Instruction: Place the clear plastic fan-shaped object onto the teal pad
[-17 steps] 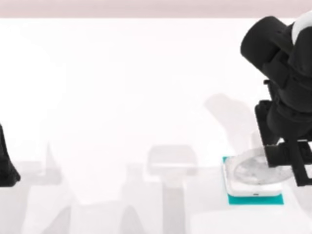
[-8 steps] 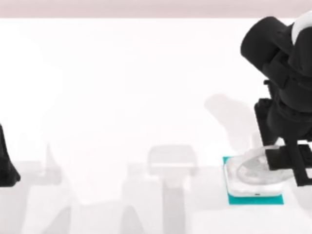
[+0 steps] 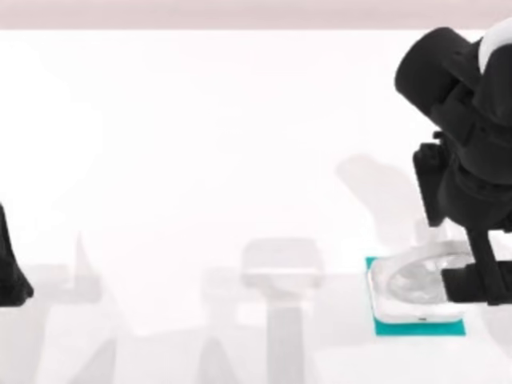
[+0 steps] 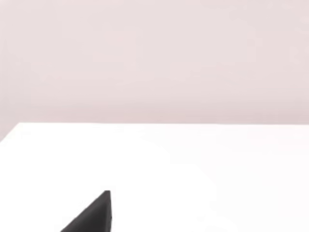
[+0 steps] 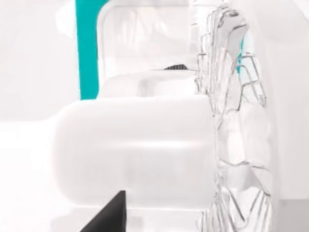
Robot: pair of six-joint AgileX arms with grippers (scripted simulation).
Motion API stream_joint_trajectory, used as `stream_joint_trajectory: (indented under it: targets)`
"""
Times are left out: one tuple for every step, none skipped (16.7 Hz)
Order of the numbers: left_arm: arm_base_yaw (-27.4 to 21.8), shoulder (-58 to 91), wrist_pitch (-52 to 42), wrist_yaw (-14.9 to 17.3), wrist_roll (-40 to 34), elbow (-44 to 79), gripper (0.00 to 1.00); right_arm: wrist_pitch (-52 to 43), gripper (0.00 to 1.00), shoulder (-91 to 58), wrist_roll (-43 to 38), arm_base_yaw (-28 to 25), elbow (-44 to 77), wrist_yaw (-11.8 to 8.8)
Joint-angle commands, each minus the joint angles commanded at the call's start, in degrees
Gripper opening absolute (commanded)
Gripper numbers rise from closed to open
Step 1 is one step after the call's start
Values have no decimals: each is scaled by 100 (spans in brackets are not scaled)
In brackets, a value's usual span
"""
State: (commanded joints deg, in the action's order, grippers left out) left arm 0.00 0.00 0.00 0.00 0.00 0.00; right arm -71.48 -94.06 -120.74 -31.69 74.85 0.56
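Note:
The clear plastic fan-shaped object [image 3: 412, 290] rests on the teal pad [image 3: 420, 328] near the front right of the table, its base flat on the pad and its ringed grille toward my right gripper [image 3: 458, 276]. That gripper hovers at the fan's right side, open, with nothing gripped. The right wrist view is filled by the fan [image 5: 145, 145] and its grille [image 5: 236, 121], with a strip of the pad [image 5: 87, 48] behind and one dark fingertip [image 5: 108, 215] in front. My left gripper [image 4: 96, 217] is parked at the table's left edge.
The left arm [image 3: 12, 276] sits low at the left edge. The bulky right arm [image 3: 464, 120] hangs over the back right corner. Pale shadows cross the front of the white table [image 3: 200, 160].
My right gripper has let go of the fan and shifted slightly right and toward the front edge. The fan stays on the pad. The left arm has not moved.

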Motion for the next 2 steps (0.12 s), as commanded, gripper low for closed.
stream_joint_trajectory:
  targets:
    - [0, 0, 0, 0, 0, 0, 100, 0, 100, 0, 0, 0, 0, 0]
    - [0, 0, 0, 0, 0, 0, 100, 0, 100, 0, 0, 0, 0, 0]
